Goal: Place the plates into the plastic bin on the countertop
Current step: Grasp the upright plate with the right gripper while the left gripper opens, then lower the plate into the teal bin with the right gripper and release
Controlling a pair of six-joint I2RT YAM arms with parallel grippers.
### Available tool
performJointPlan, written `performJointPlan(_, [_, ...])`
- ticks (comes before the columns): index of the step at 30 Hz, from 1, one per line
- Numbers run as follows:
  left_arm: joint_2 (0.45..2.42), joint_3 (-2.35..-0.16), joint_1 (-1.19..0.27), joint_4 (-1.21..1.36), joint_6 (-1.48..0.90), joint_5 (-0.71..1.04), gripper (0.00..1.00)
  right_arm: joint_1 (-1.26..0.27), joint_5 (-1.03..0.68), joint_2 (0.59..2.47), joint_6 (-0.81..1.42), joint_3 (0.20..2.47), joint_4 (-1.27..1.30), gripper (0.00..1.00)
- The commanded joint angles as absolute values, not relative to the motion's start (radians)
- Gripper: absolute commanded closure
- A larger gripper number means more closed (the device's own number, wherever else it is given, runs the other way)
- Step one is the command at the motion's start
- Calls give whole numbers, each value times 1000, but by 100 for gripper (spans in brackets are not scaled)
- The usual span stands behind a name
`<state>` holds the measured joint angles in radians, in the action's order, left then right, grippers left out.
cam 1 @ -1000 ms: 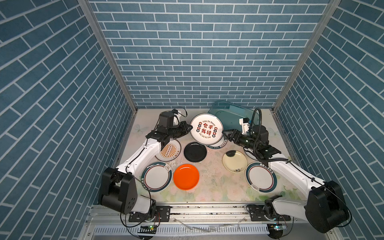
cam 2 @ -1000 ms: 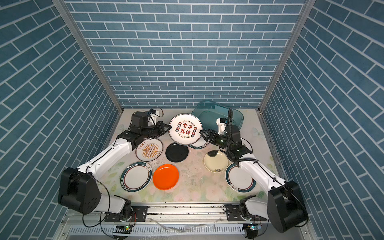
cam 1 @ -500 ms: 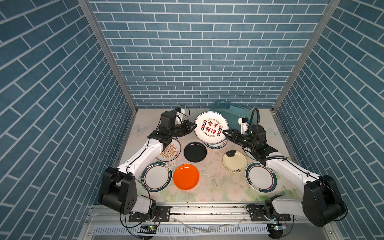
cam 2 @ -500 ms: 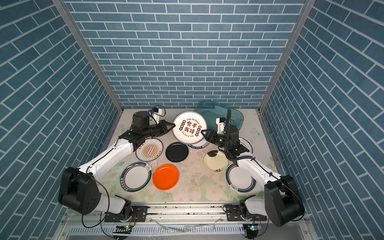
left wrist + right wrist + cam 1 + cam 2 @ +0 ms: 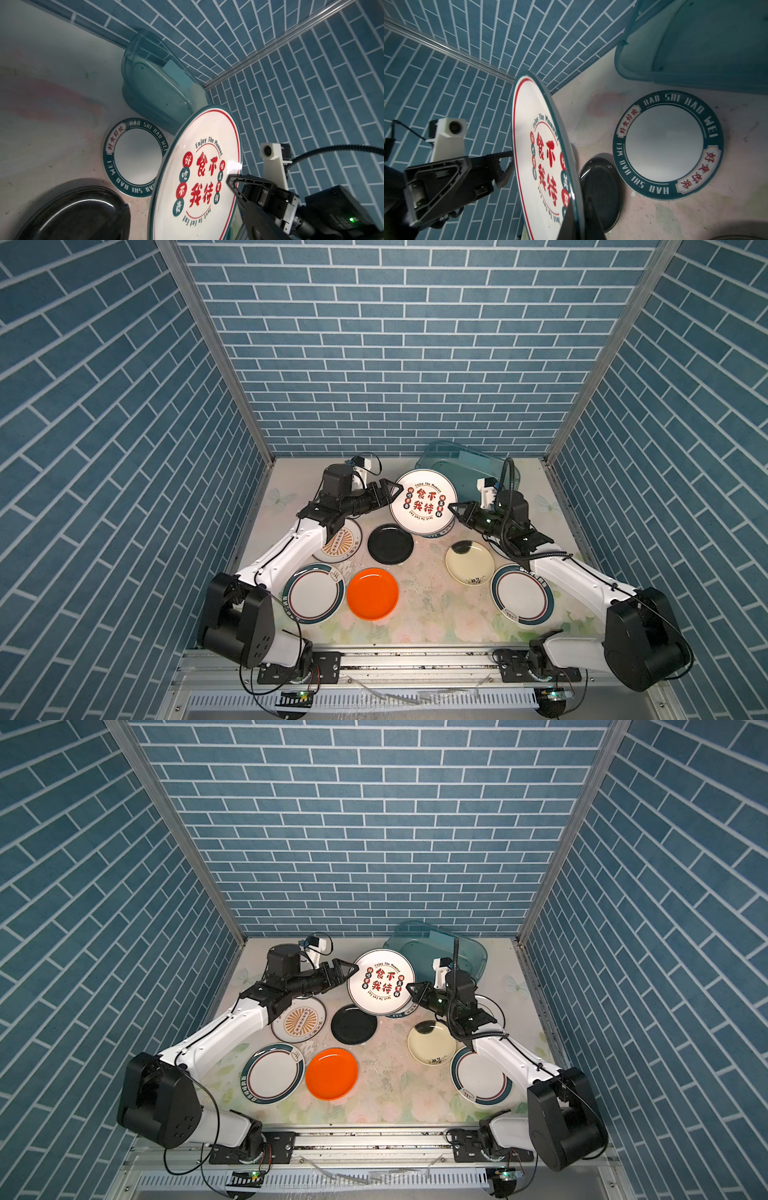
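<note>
The right end effector [image 5: 451, 505] clamps the rim of a large round white plate with red characters [image 5: 423, 502], tilted above the tabletop [image 5: 424, 597] before the translucent teal plastic bin [image 5: 465, 458] at the far edge. The left end effector [image 5: 392, 488] gapes wide beside the opposite rim, holding nothing.

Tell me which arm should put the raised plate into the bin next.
Right. The right gripper is shut on the rim of the plate, close to the bin; the left gripper is open and holds nothing.
</note>
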<state>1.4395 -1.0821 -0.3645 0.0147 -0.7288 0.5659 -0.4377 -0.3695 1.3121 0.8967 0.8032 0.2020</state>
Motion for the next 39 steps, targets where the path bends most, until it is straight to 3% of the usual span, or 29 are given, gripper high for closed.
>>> performJointPlan(1, [1387, -1071, -365, -17, -672, 514, 0, -430, -256, 1321, 811, 940, 50, 100])
performJointPlan(16, [1224, -1011, -364, -169, -513, 319, 0, -260, 27, 1635, 698, 1420, -351, 100])
performJointPlan(24, [1188, -1019, -363, -279, -441, 226, 0, -245, 47, 1837, 713, 1598, -354, 100])
performJointPlan(39, [1239, -1055, -364, -321, -392, 187, 0, -246, 39, 2061, 765, 1708, -282, 100])
